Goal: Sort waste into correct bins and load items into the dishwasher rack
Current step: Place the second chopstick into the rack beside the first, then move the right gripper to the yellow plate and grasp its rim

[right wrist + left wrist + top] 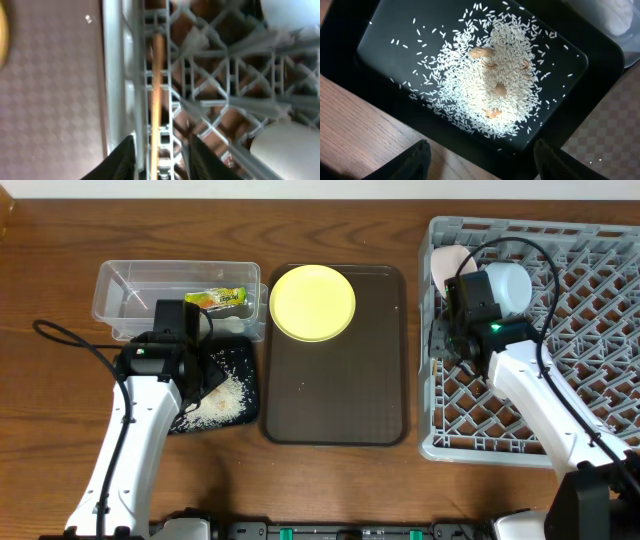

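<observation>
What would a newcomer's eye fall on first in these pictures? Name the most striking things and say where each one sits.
The bright yellow plate stands out first, at the far end of the dark brown serving tray in the middle. Next comes the pile of white rice in the black tray on the left. The big grey dishwasher rack fills the right side, with a white cup inside.

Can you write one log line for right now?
left tool: open above rice | right tool: open around chopstick in rack | plate: on brown tray
</observation>
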Robot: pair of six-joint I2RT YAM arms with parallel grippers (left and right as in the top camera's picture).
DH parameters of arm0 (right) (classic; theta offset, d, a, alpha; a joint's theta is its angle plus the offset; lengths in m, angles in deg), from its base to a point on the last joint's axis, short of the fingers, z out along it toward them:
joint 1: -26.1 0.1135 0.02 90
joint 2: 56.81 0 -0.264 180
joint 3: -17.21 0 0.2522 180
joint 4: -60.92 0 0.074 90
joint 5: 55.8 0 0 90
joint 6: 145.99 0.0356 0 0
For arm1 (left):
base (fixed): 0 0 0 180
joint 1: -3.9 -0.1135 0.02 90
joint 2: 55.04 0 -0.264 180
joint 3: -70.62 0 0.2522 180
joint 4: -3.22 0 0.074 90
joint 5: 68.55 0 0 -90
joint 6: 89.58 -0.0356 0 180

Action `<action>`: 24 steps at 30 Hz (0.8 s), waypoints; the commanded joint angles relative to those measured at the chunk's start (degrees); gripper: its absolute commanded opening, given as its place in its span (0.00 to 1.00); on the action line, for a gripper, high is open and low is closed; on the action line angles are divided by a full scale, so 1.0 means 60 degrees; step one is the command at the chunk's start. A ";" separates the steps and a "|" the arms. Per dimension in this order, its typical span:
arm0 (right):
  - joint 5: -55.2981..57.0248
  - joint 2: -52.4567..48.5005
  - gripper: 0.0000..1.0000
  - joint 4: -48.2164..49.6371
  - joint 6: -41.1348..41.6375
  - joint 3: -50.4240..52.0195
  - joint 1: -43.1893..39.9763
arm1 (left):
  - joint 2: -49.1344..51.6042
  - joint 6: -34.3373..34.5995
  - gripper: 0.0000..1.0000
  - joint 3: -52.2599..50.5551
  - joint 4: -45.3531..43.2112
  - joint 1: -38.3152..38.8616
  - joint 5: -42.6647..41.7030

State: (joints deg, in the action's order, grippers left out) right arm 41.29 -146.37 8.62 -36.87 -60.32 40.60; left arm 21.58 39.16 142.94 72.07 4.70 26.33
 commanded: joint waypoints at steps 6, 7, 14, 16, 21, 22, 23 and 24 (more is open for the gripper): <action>-0.2237 0.0787 0.43 0.2335 -0.0484 -0.0026 0.0357 | -0.0018 -0.0084 0.69 0.0087 0.0015 -0.0040 0.0076; -0.2441 0.0732 0.44 0.2594 -0.0484 -0.0026 0.0444 | -0.0018 -0.0084 0.69 0.0087 0.0015 -0.0040 0.0076; -0.2463 -0.0255 0.52 0.4262 -0.0484 -0.0026 0.1377 | -0.0018 -0.0084 0.69 0.0087 0.0015 -0.0040 0.0076; -0.2193 -0.0820 0.51 0.4878 -0.0481 -0.0026 0.1643 | -0.0018 -0.0084 0.69 0.0087 0.0015 -0.0040 0.0076; -0.1566 -0.2131 0.49 0.6288 -0.0175 -0.0026 0.1942 | -0.0018 -0.0084 0.69 0.0087 0.0022 -0.0040 0.0076; -0.1486 -0.2393 0.47 0.6499 -0.0069 -0.0033 0.1960 | -0.0018 -0.0084 0.69 0.0087 0.0022 -0.0040 0.0073; -0.1464 -0.2619 0.47 0.6623 0.0000 -0.0058 0.1971 | -0.0018 -0.0084 0.69 0.0087 0.0022 -0.0040 0.0073; -0.1472 -0.2889 0.47 0.6754 0.0051 -0.0106 0.1971 | -0.0018 -0.0084 0.69 0.0087 0.0022 -0.0040 0.0076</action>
State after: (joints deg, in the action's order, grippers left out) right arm 30.28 -160.64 48.05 -38.29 -60.32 51.86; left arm 21.58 39.16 142.94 72.07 4.70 26.31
